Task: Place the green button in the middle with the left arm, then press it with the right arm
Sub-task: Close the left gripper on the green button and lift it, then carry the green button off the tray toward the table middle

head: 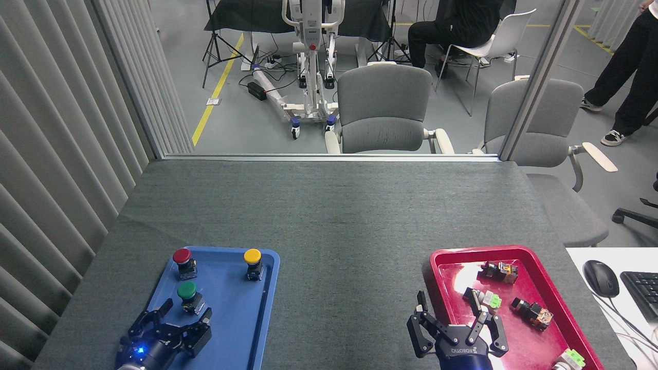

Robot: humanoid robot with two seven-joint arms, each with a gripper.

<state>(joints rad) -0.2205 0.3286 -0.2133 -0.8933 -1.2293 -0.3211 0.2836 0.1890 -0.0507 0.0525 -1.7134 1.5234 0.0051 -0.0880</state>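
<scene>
From the head, a dark grey fabric table (329,216) faces grey chairs (384,110) beyond a partition. The green button (187,294) stands in the blue tray (234,313), just beyond the left gripper (186,314), jaws spread. The right gripper (451,322), jaws spread, overlaps the red tray (534,336).

The bottom edge cuts off both wrists, leaving only the left end effector (185,312) and right end effector (451,319) in view. The pale green switch (569,358) at the red tray's (441,257) near corner is half out of frame, and the keyboard (642,293) runs off the right edge. Two people at the top are cropped: a seated person (457,23) and a standing person (624,67), legs only.
</scene>
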